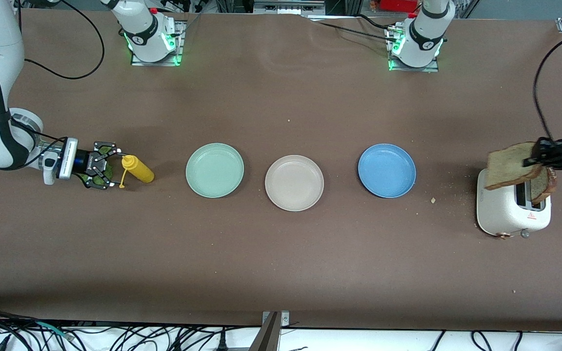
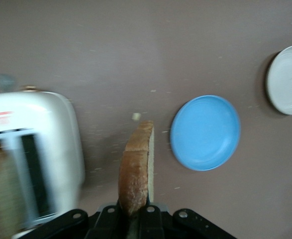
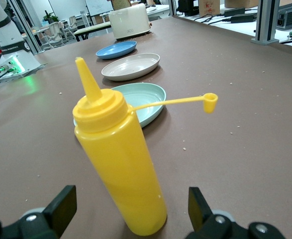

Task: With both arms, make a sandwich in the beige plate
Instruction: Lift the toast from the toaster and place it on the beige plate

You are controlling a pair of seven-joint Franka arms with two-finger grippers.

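I had the left gripper (image 1: 539,157) clamped on a bread slice (image 1: 509,168) over the toaster (image 1: 505,209); next, the beige plate (image 1: 294,183). The right gripper (image 1: 99,165) waited, spread wide.

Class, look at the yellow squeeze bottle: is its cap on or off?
Off: the yellow squeeze bottle's nozzle is bare, and its cap hangs aside on a thin tether.

The left gripper (image 1: 544,155) is cut off at the front view's edge; its arm is out of frame. In the left wrist view the toaster (image 2: 34,154) is blurred and cropped, and a second bread slice (image 1: 543,184) in its slot shows only in part. Green lettuce (image 1: 101,171) lies mostly hidden under the right gripper (image 1: 104,165). The right wrist view crops the fingers (image 3: 61,206) at the frame's bottom edge.
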